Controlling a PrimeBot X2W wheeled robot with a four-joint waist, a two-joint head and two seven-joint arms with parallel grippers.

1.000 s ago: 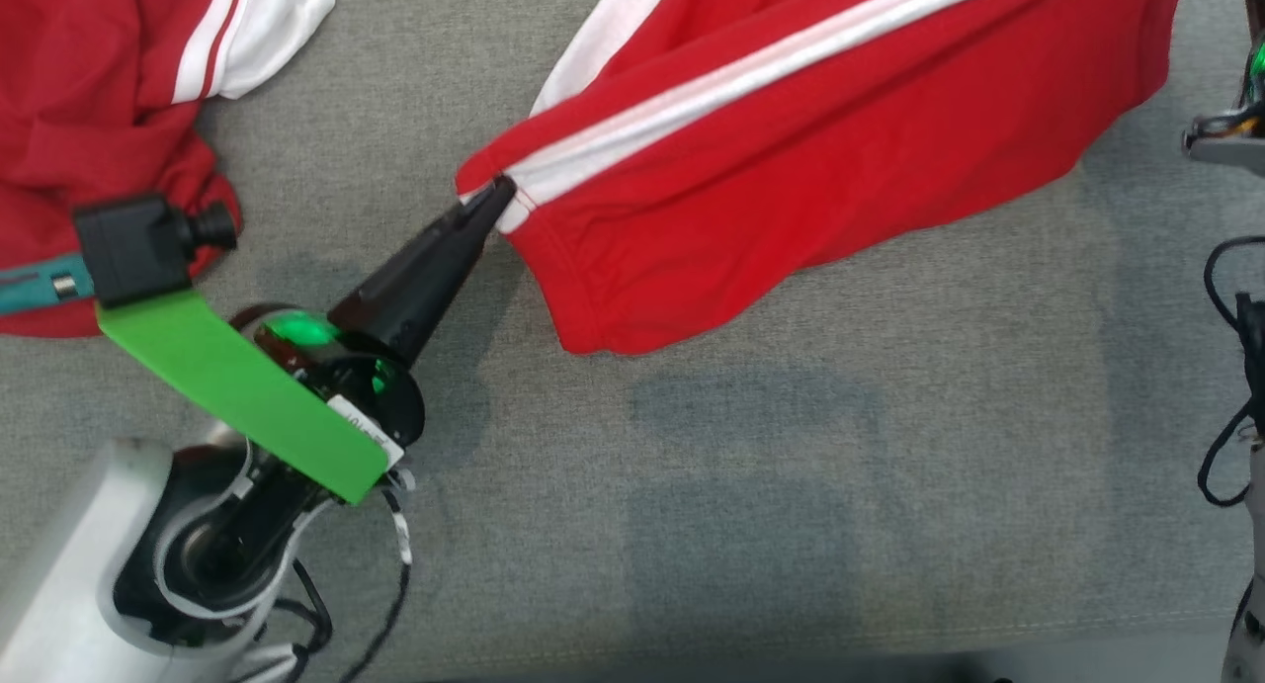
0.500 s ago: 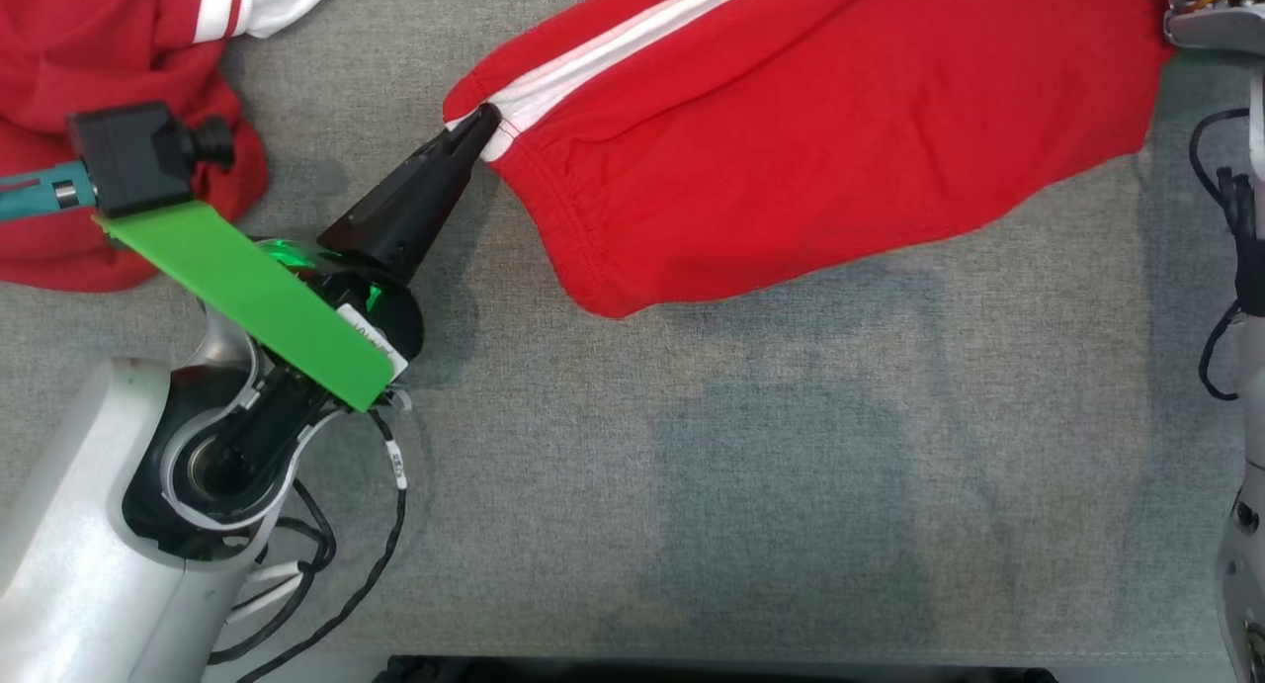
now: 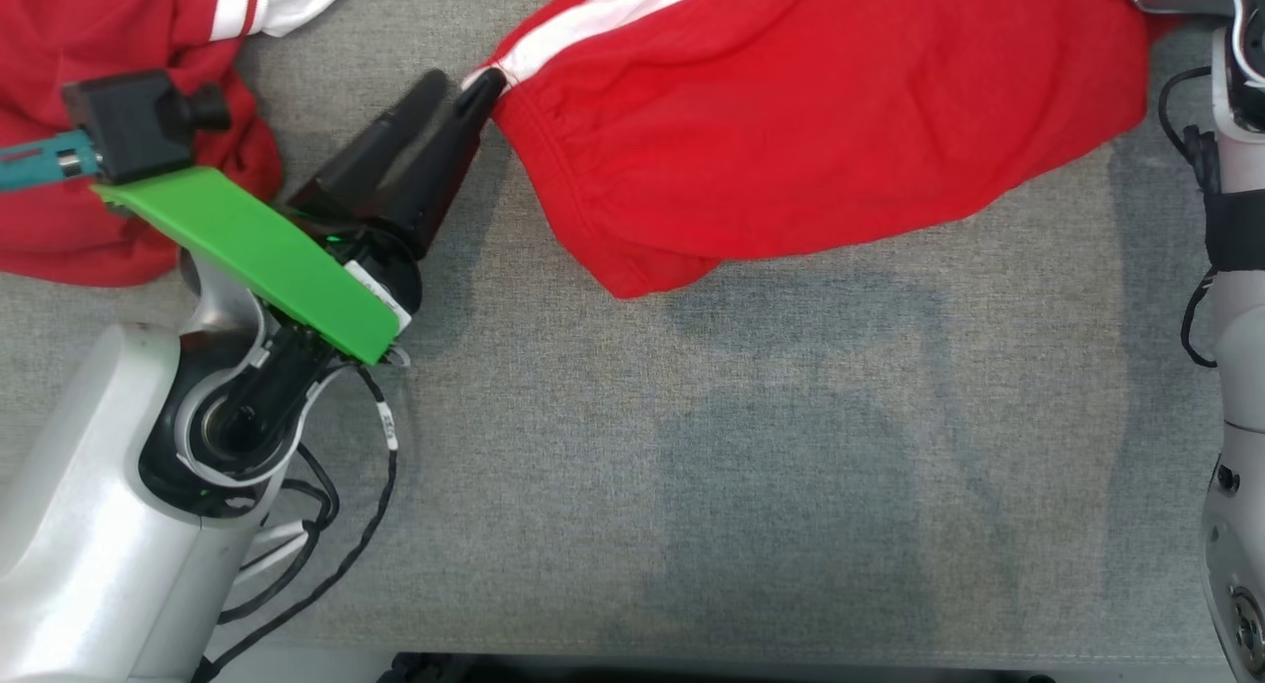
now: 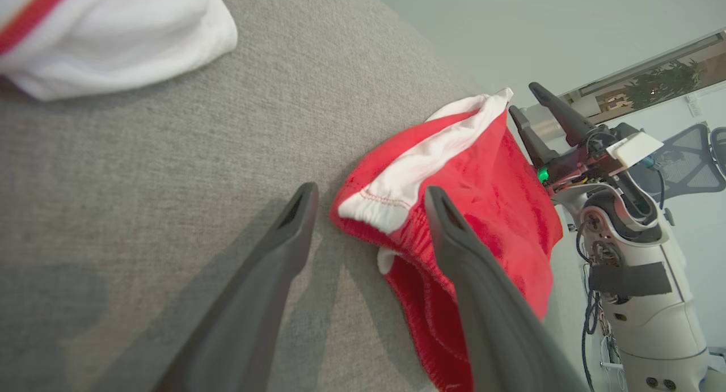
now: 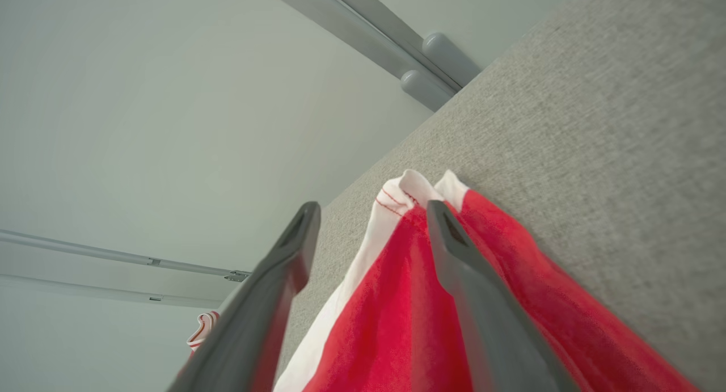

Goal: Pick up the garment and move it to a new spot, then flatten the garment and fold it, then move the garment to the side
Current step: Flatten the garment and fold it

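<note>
Gaping at the left: left jaws parted, fingers [image 4: 272, 278] flanking the white-striped cuff [image 4: 385, 210] of the garment [image 3: 840, 120], cuff nearer the right-hand finger, pinching nothing. Parted too at the right: right jaws wide, fingers [image 5: 465, 278] astride the far corner [image 5: 422, 190], cloth passing behind one finger, no squeeze to be seen. Lying on the grey surface [image 3: 791, 466], strung from one pair of jaws to the other. Counting up: two arms, two pairs of jaws, one stretched garment, one red-and-white heap [image 3: 89, 199] apart from it beside the left arm [image 3: 69, 564]. From the head: the span and the heap together. From the left wrist: the right jaws' fingers [image 4: 558, 114] beyond the cloth, plus a chair [image 4: 692, 154]. From the right wrist: a wall [image 5: 170, 97] and a rail [image 5: 448, 54].
</note>
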